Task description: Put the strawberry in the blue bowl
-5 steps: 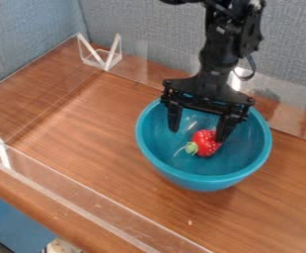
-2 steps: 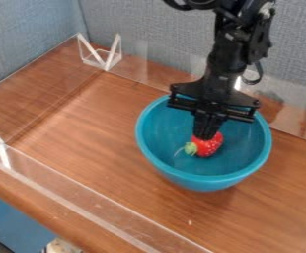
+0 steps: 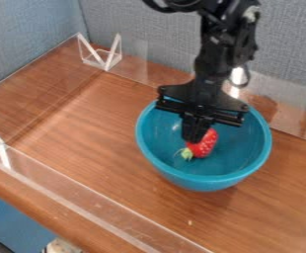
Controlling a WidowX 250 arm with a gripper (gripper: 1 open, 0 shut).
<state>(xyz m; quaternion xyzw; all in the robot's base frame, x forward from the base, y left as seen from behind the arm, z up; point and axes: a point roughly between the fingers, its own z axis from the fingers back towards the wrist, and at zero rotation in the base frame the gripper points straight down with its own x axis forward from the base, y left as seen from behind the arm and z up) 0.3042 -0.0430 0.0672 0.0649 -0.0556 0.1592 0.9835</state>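
Inside the blue bowl (image 3: 203,148), near its centre, we find the strawberry (image 3: 204,143) with the gripper (image 3: 198,126) directly above it, pointing straight down. We read the fingers as drawn together, their dark tips meeting at the top of the fruit. Whether they pinch the strawberry or merely stand closed over it, we cannot tell from this single view, because the finger tips hide the contact point.

We judge the placement itself to be achieved: the fruit sits within the bowl's walls, low against the inner floor, and tilted with its green cap toward the lower left. The vertical approach suits a deep vessel, since it keeps the arm clear of the rim.

For materials, we note the bowl is glossy teal-blue plastic, round, deep and smooth-walled, so a loose object should settle toward the middle. The strawberry is a small red toy with a leafy green cap, far smaller than the bowl. The wooden table (image 3: 77,104) beneath shows a warm reddish grain and is bordered by clear acrylic panels (image 3: 101,51).
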